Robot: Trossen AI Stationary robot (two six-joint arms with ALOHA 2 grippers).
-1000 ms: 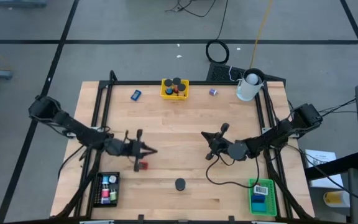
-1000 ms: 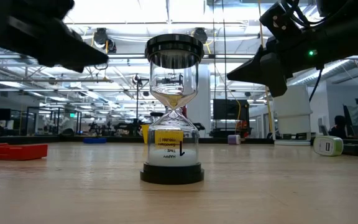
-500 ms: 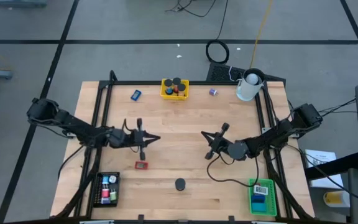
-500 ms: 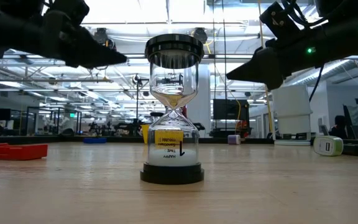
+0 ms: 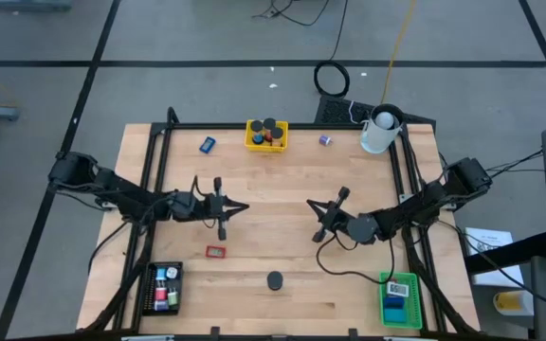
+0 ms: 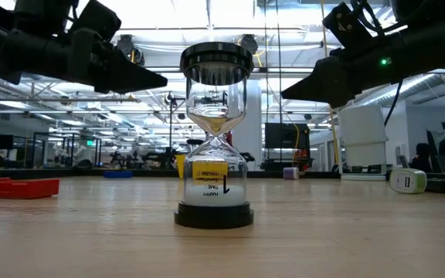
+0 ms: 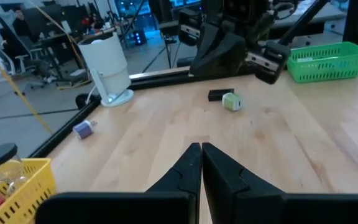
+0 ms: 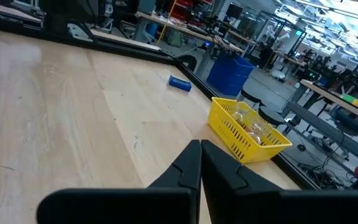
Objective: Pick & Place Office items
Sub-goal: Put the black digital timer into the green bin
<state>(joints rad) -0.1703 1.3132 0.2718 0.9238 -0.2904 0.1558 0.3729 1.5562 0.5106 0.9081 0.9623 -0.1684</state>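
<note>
Left gripper: the left gripper [image 5: 240, 207] hangs above the middle-left of the light wooden table [image 5: 282, 180], its two dark fingers pressed together with nothing between them.
Right gripper: the right gripper [image 5: 313, 205] hangs over the middle-right of the table, fingers likewise closed and empty, tip pointing toward the left gripper.
Loose items: a flat red rectangular block [image 5: 215, 252] lies near the left gripper on the side toward the front edge; a black-capped glass hourglass [image 5: 274, 280] stands nearer the front edge; a small blue block [image 5: 207, 144] and a small purple block [image 5: 325, 140] lie near the far edge.
Sorted items: the yellow mesh tray [image 5: 266, 135] at the far edge holds black-capped glass hourglasses; the black mesh tray [image 5: 164, 286] at front left holds small coloured blocks; the green mesh tray [image 5: 398, 297] at front right holds a blue piece.
Risk, closed fingers: a descent onto the red block with the fingers shut would likely push it across the wood instead of gripping it.
Risk, hourglass: it is tall and narrow-waisted, so a sideways sweep of either arm could probably topple it and send it rolling.
Risk, arms: the two tips face each other across a gap, so both reaching to the centre together could make them collide.
Risk, cup: the white cylindrical cup [image 5: 379, 131] at the far right corner could be knocked over by the right arm.
</note>
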